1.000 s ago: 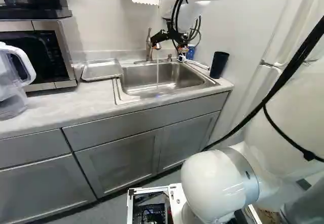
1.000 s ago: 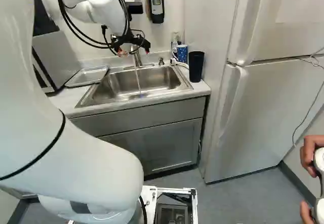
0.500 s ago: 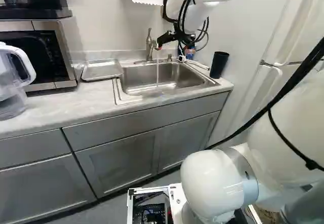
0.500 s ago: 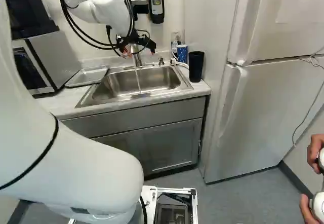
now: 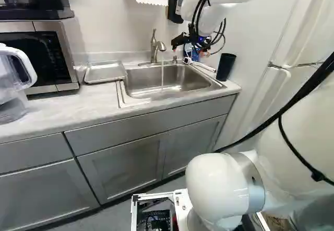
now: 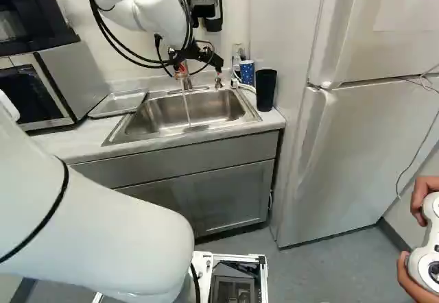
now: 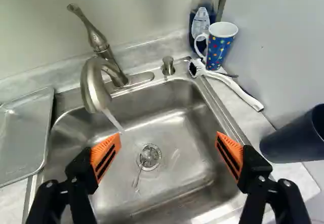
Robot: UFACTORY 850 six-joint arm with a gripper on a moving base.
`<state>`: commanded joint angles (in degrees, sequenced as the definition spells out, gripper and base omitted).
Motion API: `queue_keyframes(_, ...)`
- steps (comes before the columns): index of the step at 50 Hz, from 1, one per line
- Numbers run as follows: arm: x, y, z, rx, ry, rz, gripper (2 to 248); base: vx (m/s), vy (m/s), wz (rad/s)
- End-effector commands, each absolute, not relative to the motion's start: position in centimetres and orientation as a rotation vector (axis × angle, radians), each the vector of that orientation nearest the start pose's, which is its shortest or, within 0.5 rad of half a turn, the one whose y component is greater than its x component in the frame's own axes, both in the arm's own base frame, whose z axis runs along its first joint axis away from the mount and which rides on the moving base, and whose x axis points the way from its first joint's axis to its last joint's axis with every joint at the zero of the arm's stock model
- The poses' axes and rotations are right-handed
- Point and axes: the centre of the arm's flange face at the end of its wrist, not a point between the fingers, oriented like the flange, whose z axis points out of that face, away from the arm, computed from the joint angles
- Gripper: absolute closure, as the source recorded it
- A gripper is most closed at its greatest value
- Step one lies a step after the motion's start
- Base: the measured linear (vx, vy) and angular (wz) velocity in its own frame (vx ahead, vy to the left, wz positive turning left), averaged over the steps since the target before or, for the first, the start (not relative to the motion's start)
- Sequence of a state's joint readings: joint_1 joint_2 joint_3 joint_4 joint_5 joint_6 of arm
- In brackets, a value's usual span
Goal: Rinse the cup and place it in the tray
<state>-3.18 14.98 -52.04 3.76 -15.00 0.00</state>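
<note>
High above the sink's back right part, the gripper (image 5: 189, 45) hangs to the right of the faucet in the left base view. Seen from the wrist, the gripper (image 7: 168, 150) is open, its orange pads far apart over the sink basin (image 7: 177, 107) with nothing between them. A dark cup (image 6: 265, 89) stands upright on the counter right of the sink. Behind it is a blue dotted mug (image 7: 218, 46) with a white handle. Water runs from the faucet (image 7: 93, 87) into the basin. The metal tray (image 5: 106, 72) lies left of the sink.
A white-handled brush (image 7: 230, 82) lies by the sink's back right corner, near a soap bottle (image 7: 202, 21). A microwave (image 5: 39, 56) and a clear pitcher (image 5: 13, 84) stand left of the tray. The refrigerator (image 6: 363, 125) rises beyond the dark cup.
The arm has carried the gripper to the right, away from the faucet and toward the mug's side of the sink. The base has not moved, and the cups and tray stay put.
</note>
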Motion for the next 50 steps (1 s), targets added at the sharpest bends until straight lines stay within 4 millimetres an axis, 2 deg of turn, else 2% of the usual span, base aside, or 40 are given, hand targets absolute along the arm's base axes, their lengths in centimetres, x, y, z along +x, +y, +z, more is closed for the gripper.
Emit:
queue_keyframes(10, 41.8, -3.7, 65.6, -2.799, 0.217, -1.393, 3, 0.000, 0.000, 0.000)
queue_keyframes(26, 42.0, -5.9, 64.4, -2.776, 0.333, -1.435, 3, 0.000, 0.000, 0.000)
queue_keyframes(50, 41.5, -6.3, 62.3, -2.719, 0.418, -1.487, 3, 0.000, 0.000, 0.000)
